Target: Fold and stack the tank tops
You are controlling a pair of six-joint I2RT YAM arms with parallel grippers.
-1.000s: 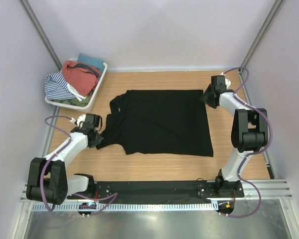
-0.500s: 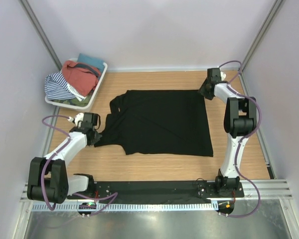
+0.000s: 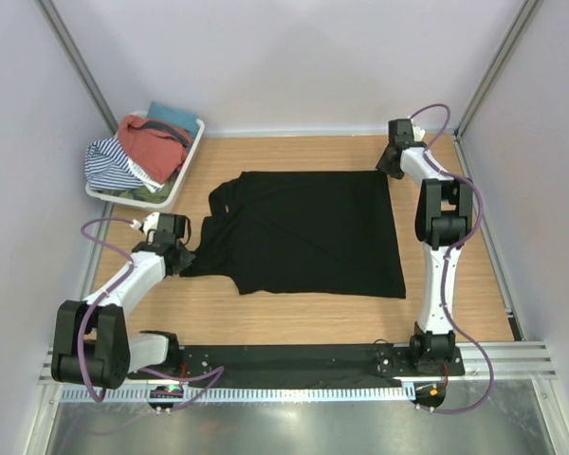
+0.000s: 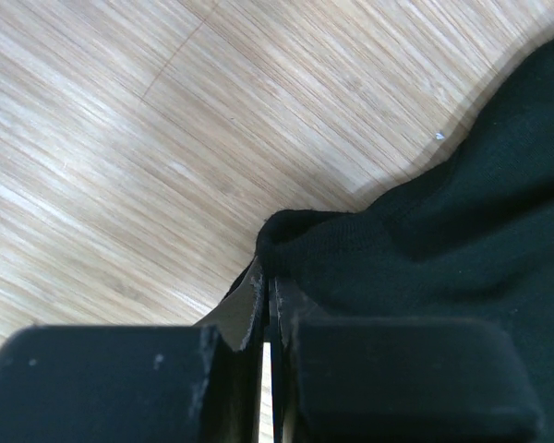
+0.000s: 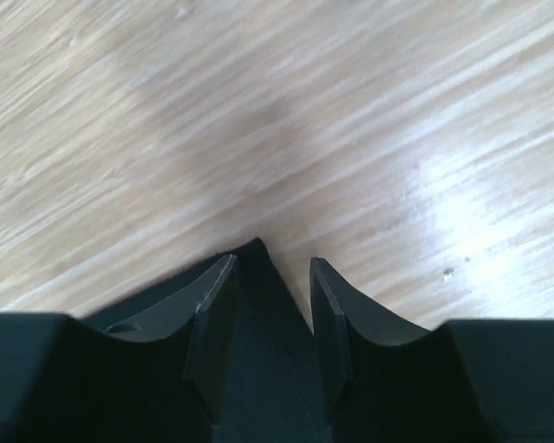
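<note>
The left fingers point(image 4: 243, 314) clamp the black tank top point(image 3: 303, 232) at its strap end; the right fingers point(image 5: 208, 323), half-open astride its far corner, should close fully before lifting.

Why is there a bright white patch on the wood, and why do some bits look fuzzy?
Right wrist view: glare whitens the table on the right, and the wood grain looks smeared. Left wrist view: the grain is crisp, but the left claw up close looks soft. Top view: even light, faint shadows.
</note>
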